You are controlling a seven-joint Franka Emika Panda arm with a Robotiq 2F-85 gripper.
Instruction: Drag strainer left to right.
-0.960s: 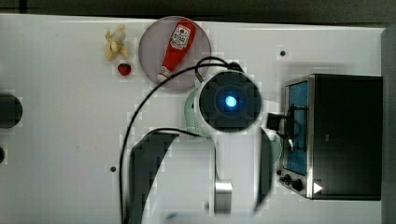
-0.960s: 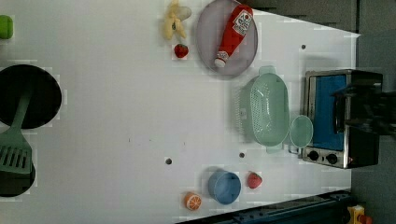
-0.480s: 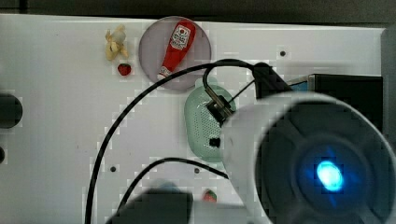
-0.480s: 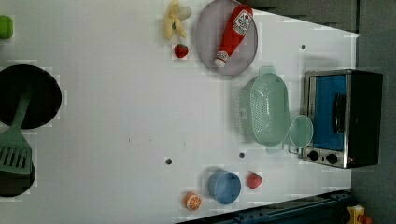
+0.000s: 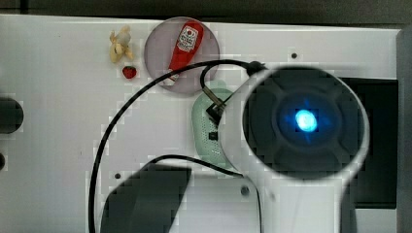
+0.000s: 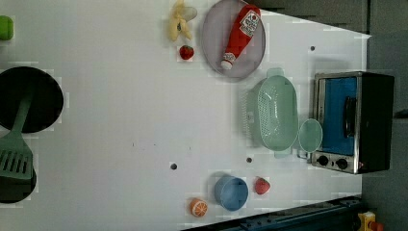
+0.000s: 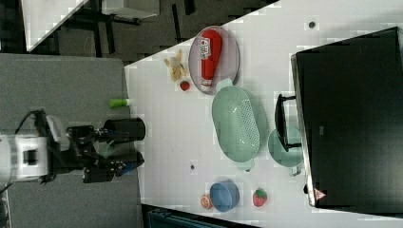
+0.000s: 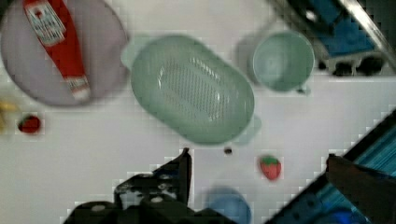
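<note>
Four open vessels sit on the white desk (image 6: pixel 120 120), and three of them hold nothing that can be seen. The strainer (image 6: pixel 277 112), a pale green oval dotted with small holes, lies empty near the left view's right side, just beside the toaster oven (image 6: pixel 353 122), with nothing gripping it. A smaller green cup (image 6: pixel 310 135) stands between the strainer and the oven, touching or nearly touching the strainer's rim, and its inside looks bare. The lilac plate (image 6: pixel 214 33) near the left view's top carries a red ketchup bottle (image 6: pixel 239 33) lying on its side, cap toward the strainer; the plate's edge comes just beside the strainer's handle. A blue bowl (image 6: pixel 231 192) near the left view's bottom edge looks empty, with an orange half (image 6: pixel 198 207) on one side of it and a strawberry (image 6: pixel 261 186) on the other. A second strawberry (image 6: pixel 186 52) and a peeled banana (image 6: pixel 178 25) lie beside the plate. In the right view the pincer (image 7: pixel 128 149) hangs well apart from the strainer with its fingers spread wide and nothing between them; the wrist view looks down on the strainer (image 8: pixel 192 88), cup (image 8: pixel 282 60) and plate (image 8: pixel 28 79).
</note>
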